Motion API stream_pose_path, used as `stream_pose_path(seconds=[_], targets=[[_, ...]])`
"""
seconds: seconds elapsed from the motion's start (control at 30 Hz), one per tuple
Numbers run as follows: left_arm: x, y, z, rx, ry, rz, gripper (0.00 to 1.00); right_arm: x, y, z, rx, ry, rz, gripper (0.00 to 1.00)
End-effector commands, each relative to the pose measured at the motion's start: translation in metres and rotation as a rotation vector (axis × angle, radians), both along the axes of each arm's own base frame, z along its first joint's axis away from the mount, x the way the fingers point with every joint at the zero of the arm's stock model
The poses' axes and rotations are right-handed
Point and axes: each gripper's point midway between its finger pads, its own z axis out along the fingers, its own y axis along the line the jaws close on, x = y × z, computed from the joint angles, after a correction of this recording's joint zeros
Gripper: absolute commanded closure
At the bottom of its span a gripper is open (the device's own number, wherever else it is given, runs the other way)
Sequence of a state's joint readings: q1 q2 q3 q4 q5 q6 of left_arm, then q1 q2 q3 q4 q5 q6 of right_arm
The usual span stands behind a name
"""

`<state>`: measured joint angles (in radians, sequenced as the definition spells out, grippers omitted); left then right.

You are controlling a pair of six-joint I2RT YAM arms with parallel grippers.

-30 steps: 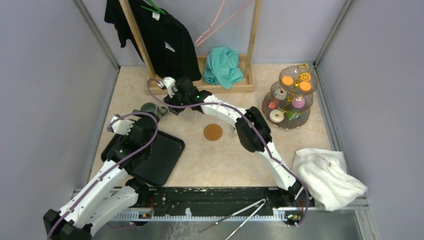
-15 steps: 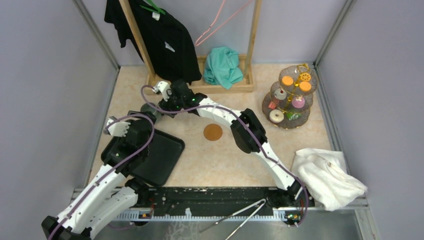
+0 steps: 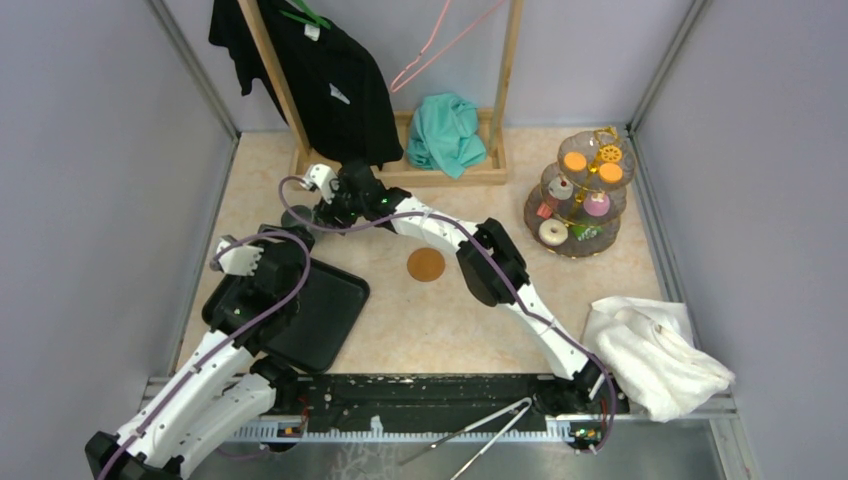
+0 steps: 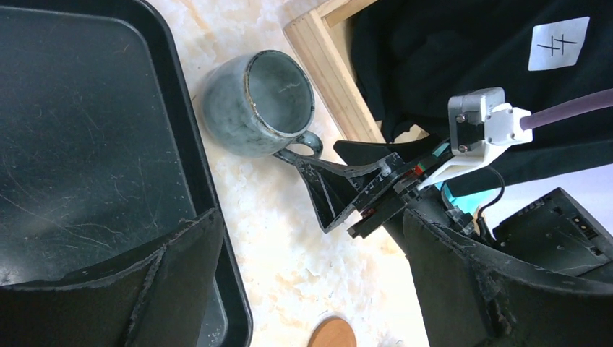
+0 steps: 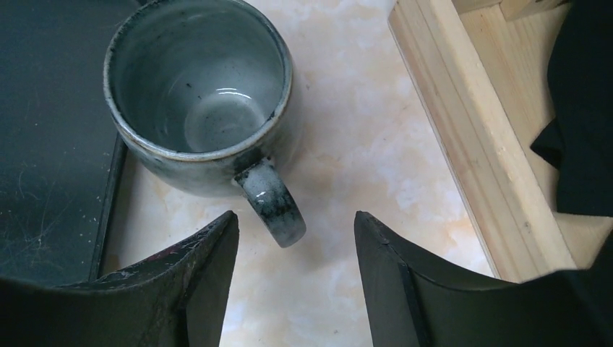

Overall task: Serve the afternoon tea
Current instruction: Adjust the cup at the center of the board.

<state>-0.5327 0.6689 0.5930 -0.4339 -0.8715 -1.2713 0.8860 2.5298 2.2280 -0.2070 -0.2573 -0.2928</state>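
The grey mug (image 5: 199, 94) stands upright on the surface, right against the black tray's (image 5: 50, 108) rim; whether they touch is hard to tell. Its handle lies between the fingers of the right tool (image 5: 293, 217), which are apart and clear of it. From above, that arm hides only the handle side of the mug. The left tool (image 4: 311, 242) hangs spread wide over the tray's edge. The three-tier stand (image 3: 578, 195) with its sweets sits well apart, far right.
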Motion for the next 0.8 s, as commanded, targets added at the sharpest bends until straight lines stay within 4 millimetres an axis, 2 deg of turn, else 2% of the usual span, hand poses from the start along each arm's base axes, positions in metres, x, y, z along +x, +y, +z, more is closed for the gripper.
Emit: stream_pose_path(seconds=[0.0,0.27,0.5,0.77], targets=[[0.000,0.004,0.001,-0.013,-0.022,0.021,0.02,0.001,0.024,0.035,0.094,-0.095,0.082,0.40],[0.000,0.004,-0.003,-0.007,-0.016,0.015,0.02,-0.004,0.024,0.024,0.069,-0.081,0.116,0.50],[-0.001,0.003,-0.004,-0.009,-0.011,0.007,0.02,-0.007,0.022,0.025,0.070,-0.075,0.121,0.72],[-0.003,0.005,-0.006,-0.004,-0.004,0.013,0.02,-0.014,0.017,0.033,0.093,-0.058,0.112,0.92]])
